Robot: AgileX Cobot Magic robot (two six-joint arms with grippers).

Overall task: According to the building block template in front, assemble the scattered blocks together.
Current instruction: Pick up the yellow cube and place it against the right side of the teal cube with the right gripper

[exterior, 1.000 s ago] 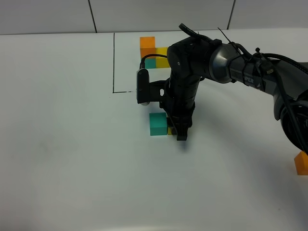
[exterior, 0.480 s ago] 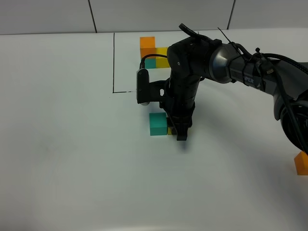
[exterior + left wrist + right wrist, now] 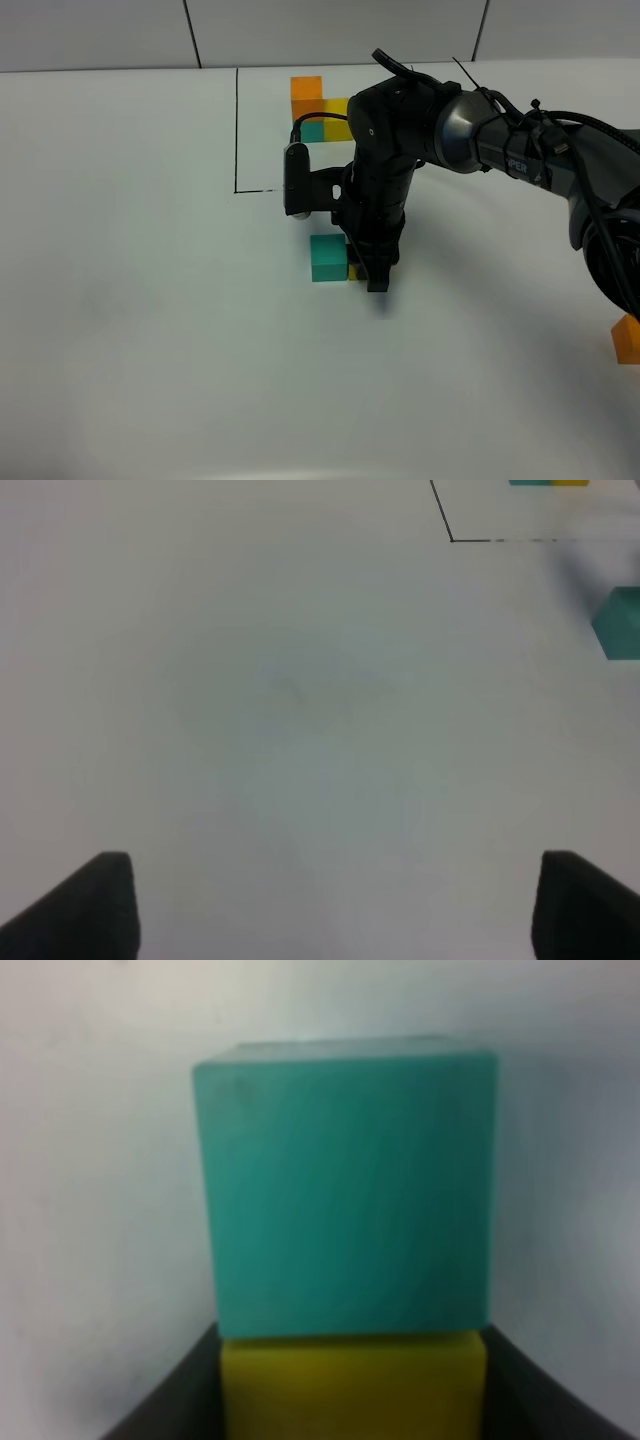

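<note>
The template stands at the back: an orange cube (image 3: pixel 306 87) over a teal one (image 3: pixel 313 131), with a yellow one (image 3: pixel 337 117) beside them. A loose teal cube (image 3: pixel 327 257) sits mid-table. My right gripper (image 3: pixel 372 272) stands straight down at its right side, shut on the loose yellow cube (image 3: pixel 354 271), which touches the teal cube. In the right wrist view the yellow cube (image 3: pixel 352 1385) sits between my dark fingers (image 3: pixel 175 1405), flush against the teal cube (image 3: pixel 345 1185). The loose orange cube (image 3: pixel 627 338) lies at the far right edge. My left gripper (image 3: pixel 340 910) is open and empty above bare table.
A black line (image 3: pixel 236 130) marks off the template's area on the white table (image 3: pixel 150 330); its corner shows in the left wrist view (image 3: pixel 452 538). The right arm (image 3: pixel 500 140) reaches in from the right over the table.
</note>
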